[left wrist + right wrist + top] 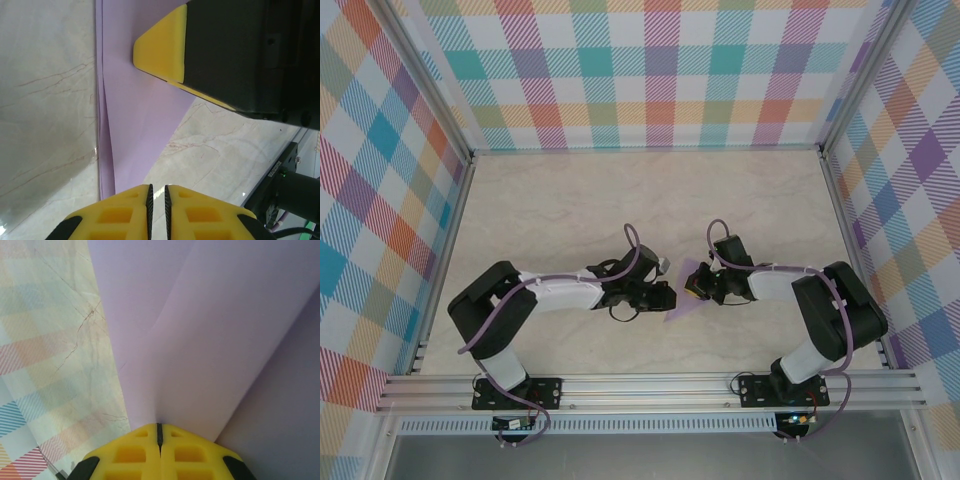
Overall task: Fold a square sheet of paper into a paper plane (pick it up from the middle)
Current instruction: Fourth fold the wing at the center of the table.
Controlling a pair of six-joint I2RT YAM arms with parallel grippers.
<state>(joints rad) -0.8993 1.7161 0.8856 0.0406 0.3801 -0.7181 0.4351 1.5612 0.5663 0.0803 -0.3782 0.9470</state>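
**What the cameras keep from you**

From above, the paper (681, 308) is only a sliver between the arms. Its folds are too small for you to read, and its 1 o'clock end lies under the right gripper (695, 291). On the left wrist camera the paper runs off at 12 o'clock, and the right gripper's yellow finger (162, 47) covers it at 1 o'clock. The left gripper (157, 189) is cut off at 6 o'clock. On the right wrist camera the paper leaves at 12 and 3 o'clock.
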